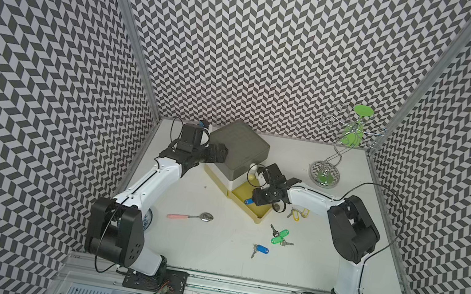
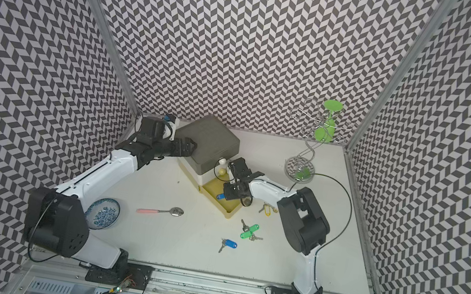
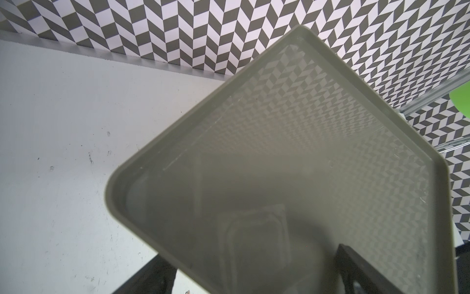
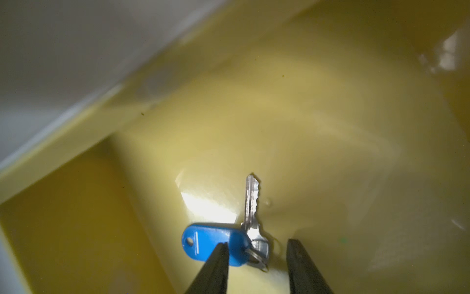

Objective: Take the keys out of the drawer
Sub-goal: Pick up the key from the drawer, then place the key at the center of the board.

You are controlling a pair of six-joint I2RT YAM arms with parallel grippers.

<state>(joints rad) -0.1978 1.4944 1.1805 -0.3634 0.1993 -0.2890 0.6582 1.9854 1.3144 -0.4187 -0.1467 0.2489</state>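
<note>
Right gripper fingers apart, straddling the key lying on the drawer floor: one tip overlaps its blue tag, key head sits in the gap, nothing clamped. Left gripper is over the lid; its fingers are wide open.

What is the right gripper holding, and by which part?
Nothing yet. The right gripper stands open in the yellow drawer, straddling the ring end of the blue-tagged key without clamping it.

One key bunch in the drawer, three more bunches on the table.
</note>
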